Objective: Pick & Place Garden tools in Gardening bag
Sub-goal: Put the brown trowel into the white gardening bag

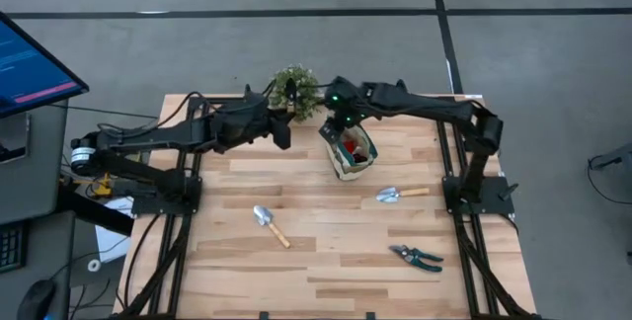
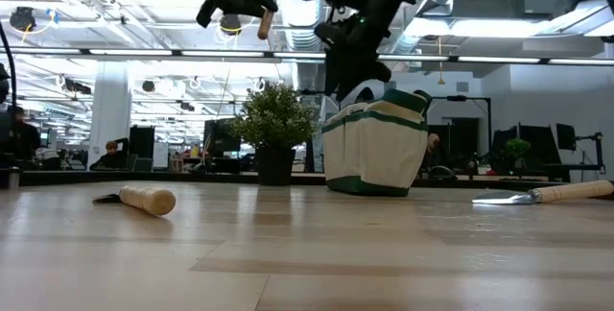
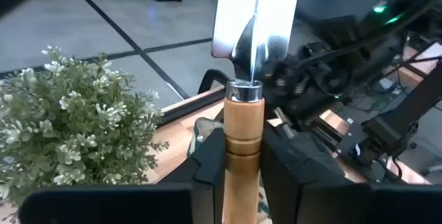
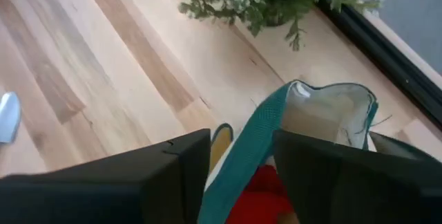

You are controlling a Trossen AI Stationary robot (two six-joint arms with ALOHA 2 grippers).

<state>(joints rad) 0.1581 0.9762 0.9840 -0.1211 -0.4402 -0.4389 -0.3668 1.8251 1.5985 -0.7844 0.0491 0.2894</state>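
Note:
The beige gardening bag (image 1: 353, 154) with teal trim stands on its bottom on the table (image 2: 374, 148), with a red glove (image 4: 259, 198) inside. My right gripper (image 1: 346, 130) is over the bag's top, open around a teal strap. My left gripper (image 1: 282, 130) is high above the table, left of the bag, shut on a wooden-handled trowel (image 3: 252, 23). Two more trowels (image 1: 270, 223) (image 1: 400, 195) and the teal-handled shears (image 1: 417, 257) lie flat on the table. My left gripper pinches the trowel's wooden handle (image 3: 243, 131) between its two fingers, just behind the metal collar. The fingers lie along the handle and the silver blade points away past them. The trowel is lifted clear; its handle end (image 2: 264, 25) sticks out below the gripper. My right gripper has the bag's teal strap (image 4: 243, 156) at the bag's top between its two fingers, coming from above and pointing down. The strap runs up to the bag's open rim (image 4: 324, 99). The bag's bottom stays on the table.
A bushy potted plant (image 1: 294, 91) stands at the table's far edge, just behind my left gripper and left of the bag. A monitor (image 1: 30, 63) stands off the table's left side. Bare wood lies in front of the bag.

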